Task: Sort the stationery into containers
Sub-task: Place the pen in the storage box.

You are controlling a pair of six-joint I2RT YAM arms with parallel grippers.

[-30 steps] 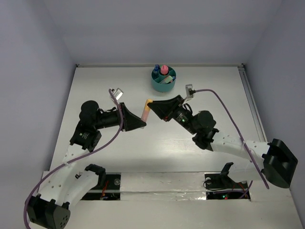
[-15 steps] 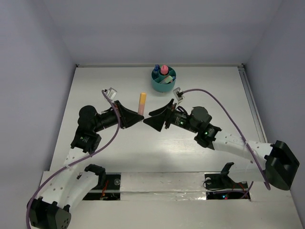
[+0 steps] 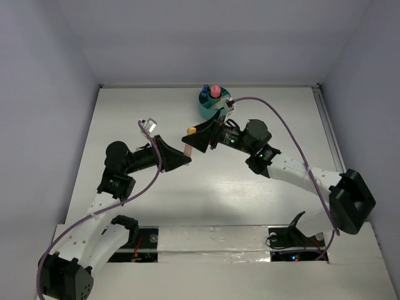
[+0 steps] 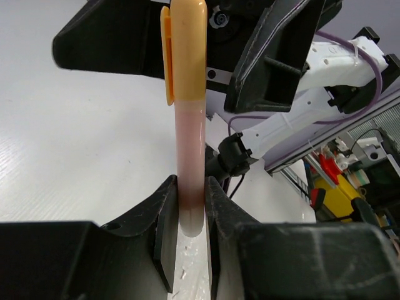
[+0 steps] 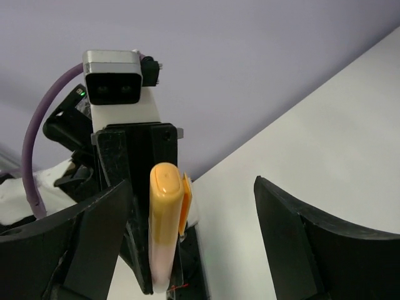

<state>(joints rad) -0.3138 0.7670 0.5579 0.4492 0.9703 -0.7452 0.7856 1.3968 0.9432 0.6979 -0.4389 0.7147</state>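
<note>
A highlighter (image 3: 189,144) with an orange cap and a pale pink barrel is held above the table. My left gripper (image 4: 190,206) is shut on the barrel's lower end, and the highlighter (image 4: 187,94) points away from it. My right gripper (image 3: 195,139) is open, with its fingers on either side of the capped end. In the right wrist view the highlighter (image 5: 164,225) stands close to one finger (image 5: 100,231) of the right gripper (image 5: 187,187); a wide gap separates it from the other finger. The teal cup (image 3: 207,112) stands at the back, partly hidden by the right arm.
A pink-capped bottle (image 3: 215,91) and a blue-capped item (image 3: 205,89) stand in the cup. The right arm's purple cable (image 3: 281,125) arcs over the table's right half. Pale purple-grey walls close in the table on three sides.
The right gripper let go of the highlighter's cap, opened wide and drew back. It has since moved forward over the capped end again. The left gripper kept its hold throughout.
</note>
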